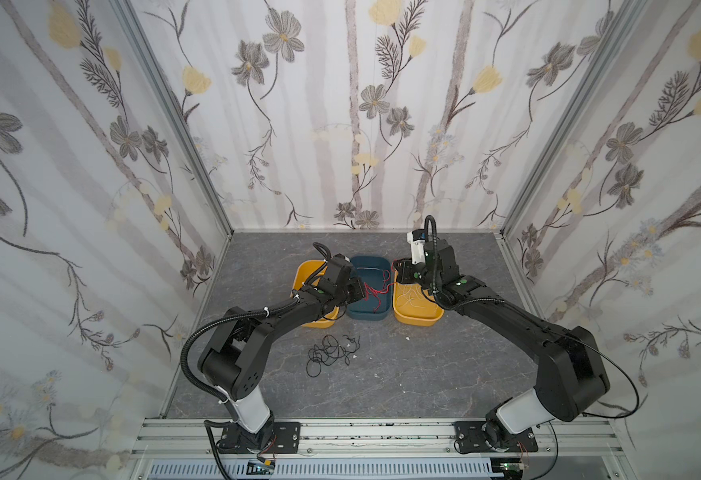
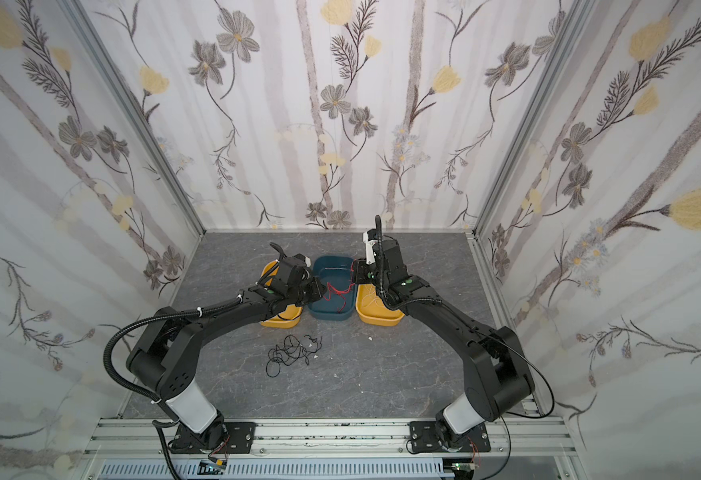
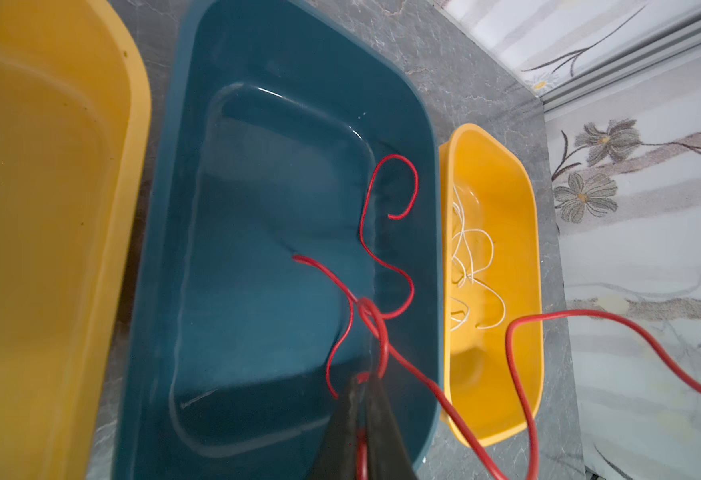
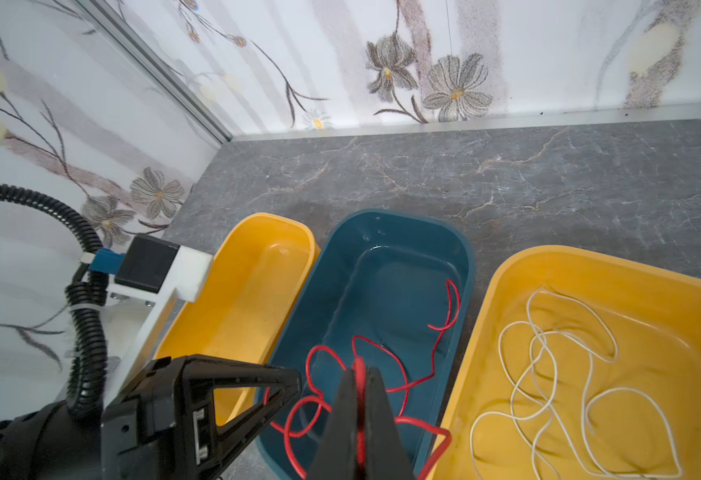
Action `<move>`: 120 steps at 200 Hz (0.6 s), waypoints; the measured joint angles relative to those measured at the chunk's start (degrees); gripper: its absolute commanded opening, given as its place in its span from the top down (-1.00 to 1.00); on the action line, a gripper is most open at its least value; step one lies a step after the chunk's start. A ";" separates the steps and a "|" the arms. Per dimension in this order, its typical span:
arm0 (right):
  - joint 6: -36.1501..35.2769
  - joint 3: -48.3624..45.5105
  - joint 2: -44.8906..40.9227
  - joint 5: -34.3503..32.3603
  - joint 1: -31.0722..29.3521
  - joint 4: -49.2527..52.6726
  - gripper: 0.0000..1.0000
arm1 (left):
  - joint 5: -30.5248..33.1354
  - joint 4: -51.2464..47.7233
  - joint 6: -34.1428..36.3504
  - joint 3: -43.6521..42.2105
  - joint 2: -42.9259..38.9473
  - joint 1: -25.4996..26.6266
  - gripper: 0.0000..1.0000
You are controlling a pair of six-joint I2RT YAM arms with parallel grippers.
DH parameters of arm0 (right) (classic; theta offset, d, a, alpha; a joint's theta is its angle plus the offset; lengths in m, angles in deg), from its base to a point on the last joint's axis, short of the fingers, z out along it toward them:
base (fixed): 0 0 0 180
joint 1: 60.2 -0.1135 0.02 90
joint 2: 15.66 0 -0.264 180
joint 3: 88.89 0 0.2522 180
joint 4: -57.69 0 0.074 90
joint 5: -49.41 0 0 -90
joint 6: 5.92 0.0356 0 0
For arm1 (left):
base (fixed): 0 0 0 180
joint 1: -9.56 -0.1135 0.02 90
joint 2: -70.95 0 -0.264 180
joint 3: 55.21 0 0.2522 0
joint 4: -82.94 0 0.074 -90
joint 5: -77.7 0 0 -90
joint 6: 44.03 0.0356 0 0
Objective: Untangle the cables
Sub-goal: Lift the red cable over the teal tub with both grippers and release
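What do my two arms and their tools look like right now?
Left arm and right arm: black, white lowest links, black corrugated hoses zip-tied alongside, green dots near the wrists. Left tool and right tool: black tapering fingers.

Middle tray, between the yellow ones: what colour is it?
The middle tray is dark teal blue, clearest in the left wrist view.

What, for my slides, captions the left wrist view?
Left gripper pinches knotted red cables over blue bin; white cables lie in yellow bin.
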 measured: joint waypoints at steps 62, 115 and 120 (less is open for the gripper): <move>-2.01 4.90 8.76 -2.80 -1.33 0.46 0.92 | -1.77 -2.60 0.37 4.74 4.13 -1.86 -0.11; -3.26 8.22 12.39 -4.24 -2.75 3.41 0.90 | -0.83 -5.46 1.75 0.87 -3.87 -2.56 -0.21; -3.32 8.61 12.55 -4.24 -3.10 3.80 0.90 | -0.79 -5.68 1.79 0.17 -4.85 -2.60 -0.22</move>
